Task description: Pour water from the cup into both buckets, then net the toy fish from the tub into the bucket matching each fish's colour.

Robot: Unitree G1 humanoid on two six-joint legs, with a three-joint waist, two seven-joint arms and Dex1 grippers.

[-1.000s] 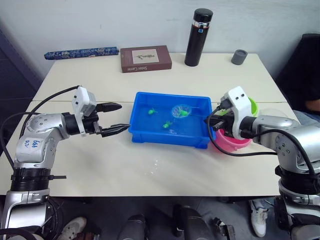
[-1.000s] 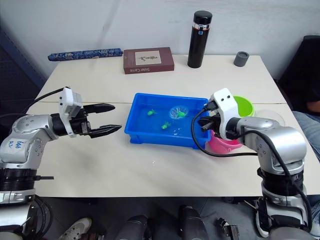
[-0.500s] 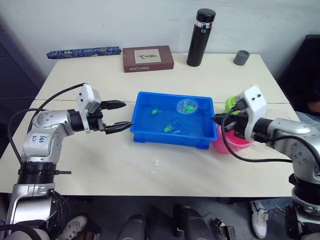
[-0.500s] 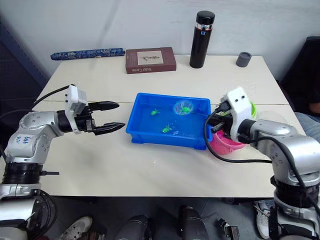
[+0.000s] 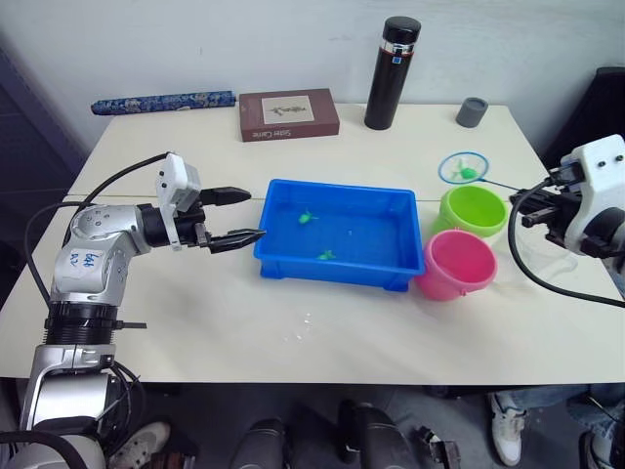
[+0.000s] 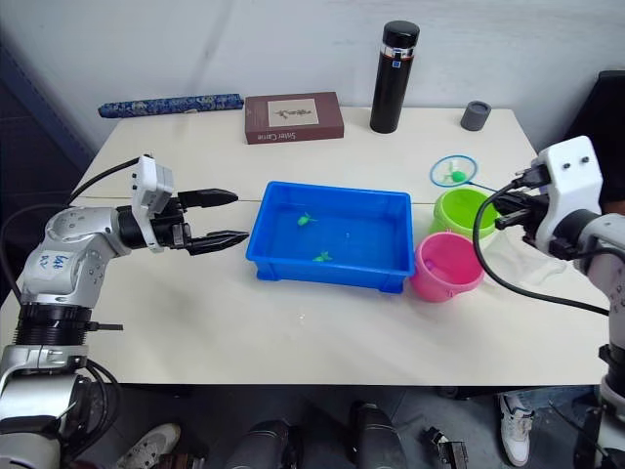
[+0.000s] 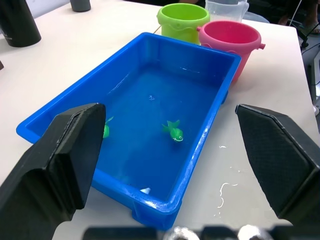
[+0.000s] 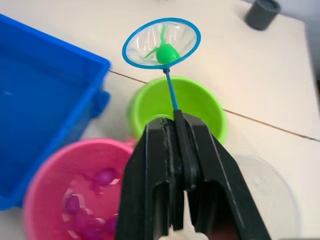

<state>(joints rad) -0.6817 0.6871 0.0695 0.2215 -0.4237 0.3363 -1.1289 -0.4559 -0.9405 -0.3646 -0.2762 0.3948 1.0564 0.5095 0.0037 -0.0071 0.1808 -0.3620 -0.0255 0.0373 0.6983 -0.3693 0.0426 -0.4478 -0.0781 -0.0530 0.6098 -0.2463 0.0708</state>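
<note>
- Blue plastic tub stands in the middle of the counter, with two green fish in its water.
- Right pincer is clenched on the thin handle of the net; the hoop hangs beyond the green bucket and carries one green fish.
- Pink bucket stands just beside the tub, touching the green one; pink fish lie inside it.
- Left pincer is released, near the tub's left end.
- Clear cup stands just beside the buckets.
</note>
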